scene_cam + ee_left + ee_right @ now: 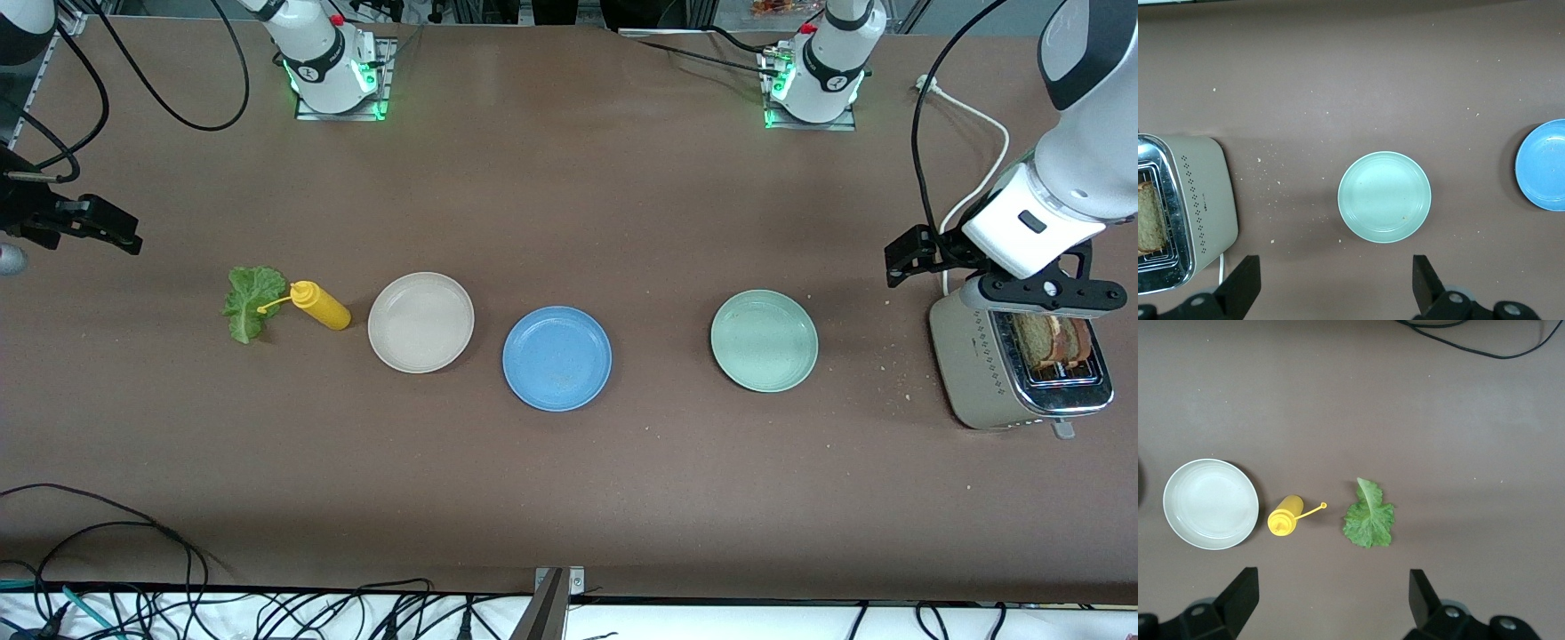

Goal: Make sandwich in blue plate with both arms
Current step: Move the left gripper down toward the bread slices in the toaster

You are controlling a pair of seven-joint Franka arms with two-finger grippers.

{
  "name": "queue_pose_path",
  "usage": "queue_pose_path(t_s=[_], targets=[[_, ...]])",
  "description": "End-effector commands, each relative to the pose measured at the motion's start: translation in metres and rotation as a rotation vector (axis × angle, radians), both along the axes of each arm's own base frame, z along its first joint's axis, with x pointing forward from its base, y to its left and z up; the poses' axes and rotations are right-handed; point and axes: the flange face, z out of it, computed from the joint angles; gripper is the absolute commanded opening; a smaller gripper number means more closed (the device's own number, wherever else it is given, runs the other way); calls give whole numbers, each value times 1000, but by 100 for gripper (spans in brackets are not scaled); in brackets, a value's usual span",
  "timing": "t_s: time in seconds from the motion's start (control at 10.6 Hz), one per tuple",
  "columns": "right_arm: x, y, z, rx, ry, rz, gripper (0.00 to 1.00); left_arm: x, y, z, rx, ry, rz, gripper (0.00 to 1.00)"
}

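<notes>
You have three plates on the worktop: beige plate, blue plate between, pale green plate. Bread slices sit in the toaster; only the front view shows both. One lettuce leaf lies near the yellow bottle. The left claw over bare worktop beside the toaster and the right claw gape wide, empty.

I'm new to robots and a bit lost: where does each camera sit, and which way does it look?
Front view: high across the table, facing both arm bases.
Left wrist view: looks down past open left gripper at round pale green plate and beige metal toaster.
Right wrist view: down past open right gripper at ruffled lettuce leaf.
Shared by front and left wrist views: round blue plate.
</notes>
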Motion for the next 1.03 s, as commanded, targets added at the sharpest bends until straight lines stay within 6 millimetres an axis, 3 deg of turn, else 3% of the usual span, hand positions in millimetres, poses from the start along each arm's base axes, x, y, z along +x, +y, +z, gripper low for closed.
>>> queue_pose_path(t_s=[0.0,0.38,0.75,0.94], targets=[[-8,-4,8,-17,35,-4,100,-5,-3,9,-16,2,1,100],[-12,-3,31,-11,28,-3,100,-3,6,8,-6,1,15,100],[2,-3,1,-22,79,-12,100,-1,18,5,1,6,31,100],[2,-3,0,-17,79,-12,100,-1,19,-2,3,23,32,100]])
